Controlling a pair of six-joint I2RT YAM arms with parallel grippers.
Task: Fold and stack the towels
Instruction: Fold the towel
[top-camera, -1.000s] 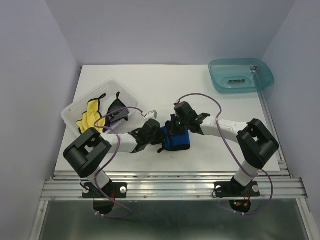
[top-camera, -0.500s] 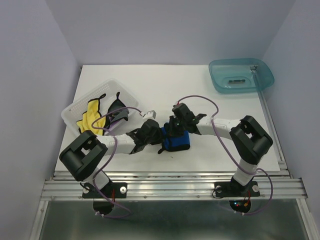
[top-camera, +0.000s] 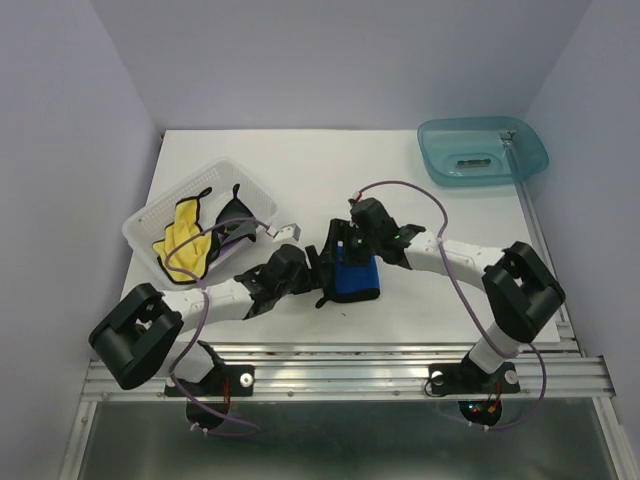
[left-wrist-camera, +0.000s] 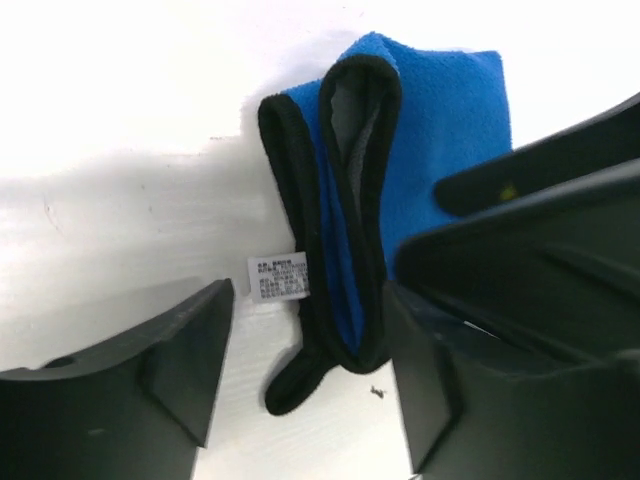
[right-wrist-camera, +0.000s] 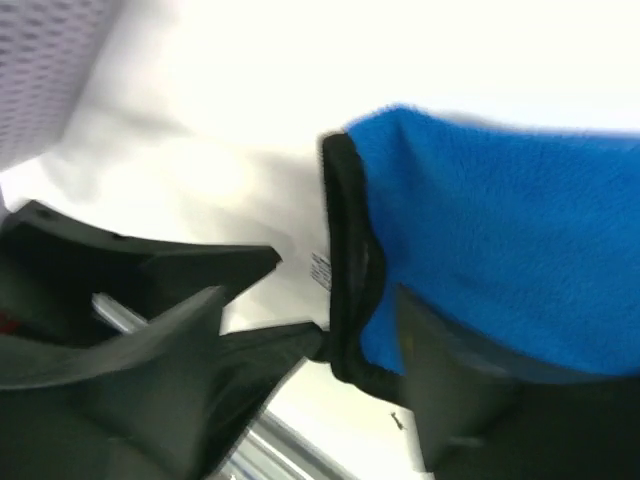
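**A:** Since the blue towel (top-camera: 358, 279) lies folded on the white table (top-camera: 300, 170), near the front edge and between the two arms, what does the fold need?

**B:** Judging from the left wrist view, it needs squaring up. The black hem (left-wrist-camera: 345, 200) loops open along one side, a white label (left-wrist-camera: 278, 278) pokes out beside it, and a loose tail of hem curls away at the bottom.

**A:** What are the claws doing?

**B:** The left gripper (left-wrist-camera: 310, 385) has its jaws wide apart, straddling the looped hem and holding nothing. The right gripper (right-wrist-camera: 325, 395) is also spread, with the hem between its jaws and one jaw raised above the blue pile. I see nothing pinched.

**A:** How should this step be done well?

**B:** I would press the layers flat, tuck the loose tail under, and line up the hems before drawing away. Both claws crowd the same edge, so each should move slowly to avoid knocking the other.

**A:** What else is there?

**B:** A yellow towel (top-camera: 180, 235) and a black towel (top-camera: 232, 215) sit in a white basket (top-camera: 185, 185) to the left, side by side, and a teal tray (top-camera: 530, 160) sits at the far right corner
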